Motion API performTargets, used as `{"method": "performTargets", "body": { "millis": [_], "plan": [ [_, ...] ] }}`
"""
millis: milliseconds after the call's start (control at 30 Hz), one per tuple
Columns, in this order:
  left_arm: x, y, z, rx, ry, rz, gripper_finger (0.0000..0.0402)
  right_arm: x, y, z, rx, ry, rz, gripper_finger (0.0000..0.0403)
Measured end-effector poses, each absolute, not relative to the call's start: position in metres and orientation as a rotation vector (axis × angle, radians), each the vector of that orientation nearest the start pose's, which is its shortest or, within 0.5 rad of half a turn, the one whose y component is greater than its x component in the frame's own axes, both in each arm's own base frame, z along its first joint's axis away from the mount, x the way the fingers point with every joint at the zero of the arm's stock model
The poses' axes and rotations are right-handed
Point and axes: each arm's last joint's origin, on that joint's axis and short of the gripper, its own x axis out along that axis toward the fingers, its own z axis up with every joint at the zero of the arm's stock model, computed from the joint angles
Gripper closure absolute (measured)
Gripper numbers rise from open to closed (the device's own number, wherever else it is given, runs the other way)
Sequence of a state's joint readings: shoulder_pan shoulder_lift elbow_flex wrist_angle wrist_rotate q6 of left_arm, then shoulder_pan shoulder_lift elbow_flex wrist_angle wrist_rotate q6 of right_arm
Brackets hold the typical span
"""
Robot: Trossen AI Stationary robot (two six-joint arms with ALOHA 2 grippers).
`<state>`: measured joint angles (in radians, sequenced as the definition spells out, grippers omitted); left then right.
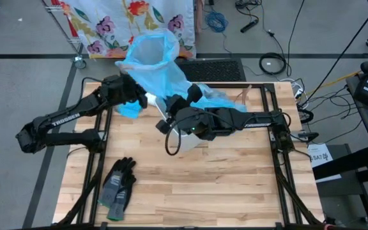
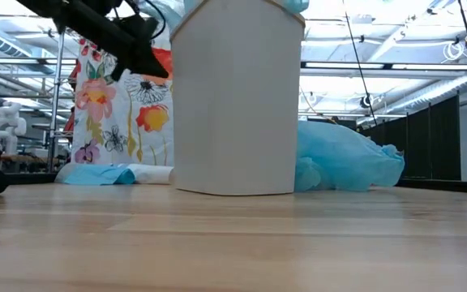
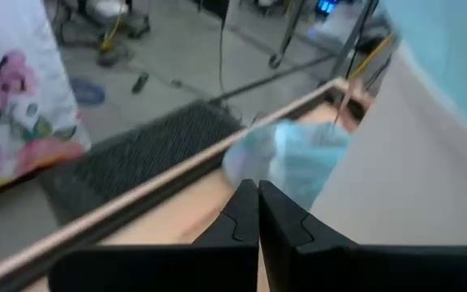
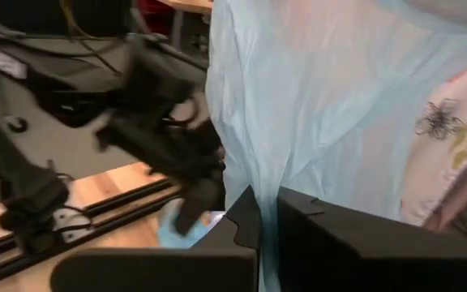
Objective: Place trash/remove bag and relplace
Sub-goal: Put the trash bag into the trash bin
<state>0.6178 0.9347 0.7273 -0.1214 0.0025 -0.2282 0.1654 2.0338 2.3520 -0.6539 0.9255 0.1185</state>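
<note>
A pale blue plastic bag (image 1: 155,64) stands raised over the far middle of the table, its open mouth (image 1: 149,50) facing up. The white bin (image 2: 237,97) stands upright on the wood below it. My right gripper (image 4: 267,217) reaches in from the right and is shut on the bag's film. My left gripper (image 3: 258,204) is beside the bag's left side, fingers shut with nothing between them. No trash shows; what is inside the bin and the bag is hidden. My right gripper pinches the blue bag's side wall (image 4: 266,174) between its two fingers. The film runs on past the fingertips as a wide sheet with long creases. One layer or several, I cannot tell. In the high view the bag is lifted above the table.
A second crumpled blue bag (image 1: 225,96) lies on the table at the bin's far right, also seen low (image 2: 347,158). A smaller blue heap (image 1: 130,110) lies by the left arm. Dark grey gloves (image 1: 117,186) lie near the left front. A flowered cloth (image 1: 126,19) hangs beyond the far edge.
</note>
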Motion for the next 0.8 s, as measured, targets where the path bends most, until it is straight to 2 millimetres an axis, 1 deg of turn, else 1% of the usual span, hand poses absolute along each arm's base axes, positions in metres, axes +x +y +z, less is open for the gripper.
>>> {"method": "performTargets", "body": {
  "millis": [100,167,267,400,467,567,667,733,800],
  "plan": [
    [0.179,0.128,0.295,-0.285,0.178,0.632,0.0401,0.431,0.053,0.445,-0.049,0.249,-0.714,0.0403],
    [0.185,0.131,0.301,-0.250,0.103,0.585,0.0401,0.431,0.056,0.444,-0.023,0.246,-0.696,0.0403],
    [0.187,0.130,0.320,-0.197,-0.039,0.519,0.0401,0.430,0.056,0.442,0.003,0.260,-0.704,0.0403],
    [0.183,0.128,0.343,-0.125,-0.199,0.505,0.0401,0.428,0.054,0.437,0.026,0.294,-0.710,0.0403],
    [0.180,0.126,0.356,-0.058,-0.261,0.502,0.0401,0.428,0.054,0.437,0.025,0.295,-0.711,0.0403],
    [0.177,0.124,0.377,-0.004,-0.317,0.501,0.0401,0.430,0.050,0.440,0.000,0.280,-0.709,0.0403],
    [0.174,0.123,0.394,0.012,-0.358,0.503,0.0401,0.434,0.042,0.449,-0.050,0.222,-0.711,0.0403],
    [0.172,0.122,0.405,0.024,-0.388,0.501,0.0401,0.437,0.034,0.454,-0.029,0.174,-0.690,0.0403],
    [0.170,0.121,0.413,0.026,-0.394,0.500,0.0401,0.439,0.027,0.455,0.033,0.148,-0.665,0.0403]
  ]
}}
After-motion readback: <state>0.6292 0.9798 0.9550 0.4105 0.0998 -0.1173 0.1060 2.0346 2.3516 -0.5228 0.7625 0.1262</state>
